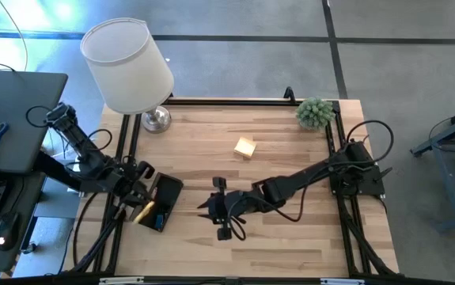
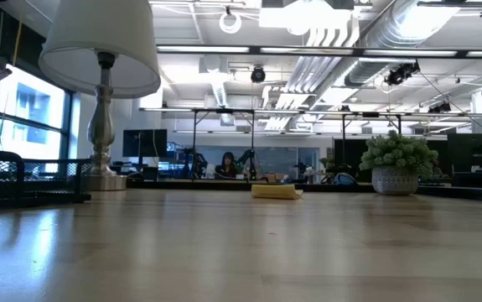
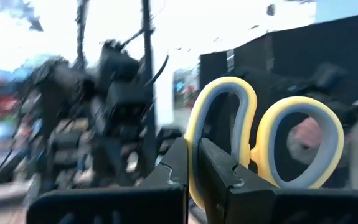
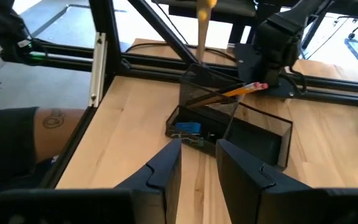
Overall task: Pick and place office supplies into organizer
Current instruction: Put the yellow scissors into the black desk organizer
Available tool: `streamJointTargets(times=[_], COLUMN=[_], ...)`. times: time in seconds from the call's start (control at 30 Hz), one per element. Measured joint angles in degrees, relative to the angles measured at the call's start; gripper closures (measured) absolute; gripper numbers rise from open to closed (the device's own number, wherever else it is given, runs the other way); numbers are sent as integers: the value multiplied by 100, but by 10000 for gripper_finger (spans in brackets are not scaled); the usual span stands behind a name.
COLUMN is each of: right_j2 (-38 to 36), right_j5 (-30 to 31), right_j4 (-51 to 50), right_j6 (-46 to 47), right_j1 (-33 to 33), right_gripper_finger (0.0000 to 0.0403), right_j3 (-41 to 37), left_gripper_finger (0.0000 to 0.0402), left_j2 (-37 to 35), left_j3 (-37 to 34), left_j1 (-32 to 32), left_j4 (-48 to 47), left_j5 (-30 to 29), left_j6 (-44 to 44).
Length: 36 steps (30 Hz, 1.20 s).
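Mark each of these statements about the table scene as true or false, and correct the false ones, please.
1. The left end effector is shut on the yellow-handled scissors. True.
2. The sticky-note pad lies inside the organizer. False: it lies on the bare table, apart from it.
3. The right end effector is holding a pencil. False: its fingers stand apart and hold nothing.
4. A pencil already stands in the organizer. True.
5. The lamp is at the table's far left corner. True.
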Motion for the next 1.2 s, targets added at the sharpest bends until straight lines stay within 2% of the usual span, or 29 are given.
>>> streamJointTargets(times=[0.13, 0.33, 0.47, 0.5, 0.57, 0.67, 0.83, 0.93, 1.03, 1.2], right_j2=[0, 0, 0, 0, 3, 100, 538, 734, 875, 919], right_j5=[135, 377, 378, 378, 370, 26, -1144, -1312, -1289, -1272], right_j4=[-27, -86, -84, -76, -9, 515, 1668, 1736, 1708, 1680], right_j6=[-8, 8, 8, 8, 8, -52, -227, -147, 5, 121], right_j1=[67, 113, 111, 110, 109, 74, -47, -99, -155, -175], right_gripper_finger=[308, 308, 308, 308, 308, 308, 308, 308, 308, 308], right_j3=[0, 0, 0, 0, 0, 0, 0, 0, 0, -2], left_gripper_finger=[401, 402, 401, 401, 401, 401, 401, 401, 401, 401], left_j2=[-32, -68, -138, -177, -296, -525, -997, -1336, -1723, -2367], left_j3=[0, 0, 0, 1, 0, 2, 2, 0, 2, 0], left_j1=[440, 864, 1009, 1037, 1075, 1062, 1059, 1062, 1059, 1059], left_j4=[332, 424, 362, 319, 114, -274, -1449, -2106, -2534, -3620], left_j5=[989, 1956, 3219, 3366, 3375, 2955, 1762, 1141, 1121, 1653], left_j6=[211, 38, 21, -41, -162, -177, -88, -231, -370, -607])
